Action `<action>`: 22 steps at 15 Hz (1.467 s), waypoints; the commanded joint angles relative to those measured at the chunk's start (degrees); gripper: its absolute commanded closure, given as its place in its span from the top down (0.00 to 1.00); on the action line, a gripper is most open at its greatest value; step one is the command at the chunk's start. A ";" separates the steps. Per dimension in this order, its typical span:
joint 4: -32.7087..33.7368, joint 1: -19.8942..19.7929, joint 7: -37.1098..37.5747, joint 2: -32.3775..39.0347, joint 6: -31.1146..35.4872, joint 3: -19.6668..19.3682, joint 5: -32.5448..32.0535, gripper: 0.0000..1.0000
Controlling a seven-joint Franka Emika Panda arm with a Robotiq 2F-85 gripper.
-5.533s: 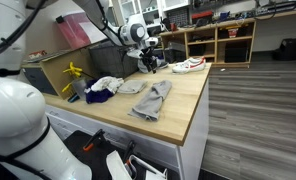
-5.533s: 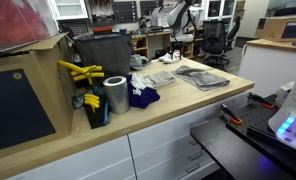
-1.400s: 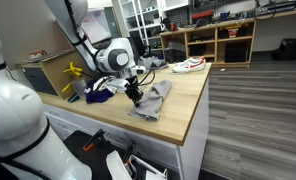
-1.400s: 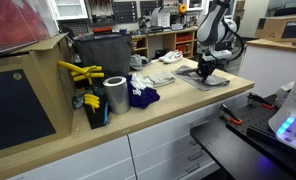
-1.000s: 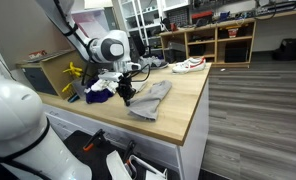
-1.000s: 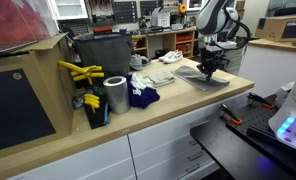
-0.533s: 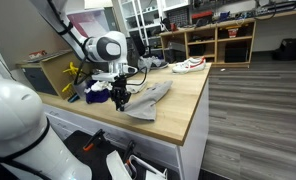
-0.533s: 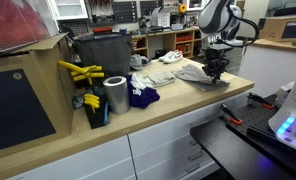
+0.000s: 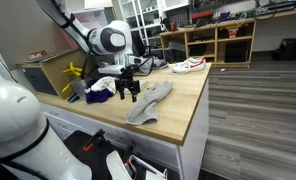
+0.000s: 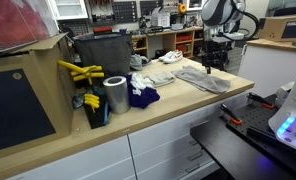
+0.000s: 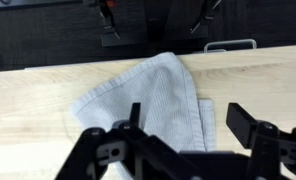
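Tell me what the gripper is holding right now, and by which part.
Nothing is held. The gripper stands open above the grey cloth, which lies loose on the wooden counter with no fold pinched between the fingers.

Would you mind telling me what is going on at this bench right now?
A robot arm's gripper hangs open over a grey cloth that lies on the wooden table. In the wrist view the jaws stand apart and the cloth lies below them, not gripped. A white cloth and a dark blue cloth sit bunched farther along the table.
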 commanded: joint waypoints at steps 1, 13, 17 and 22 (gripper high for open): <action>3.70 -1.39 0.16 -0.88 1.53 -0.84 -0.05 1.00; 18.12 -0.28 20.54 15.59 17.78 -2.65 -8.61 1.00; 24.17 3.00 29.36 21.52 16.45 -4.60 -7.32 1.00; 31.46 6.87 39.25 27.59 12.94 -6.04 -5.42 1.00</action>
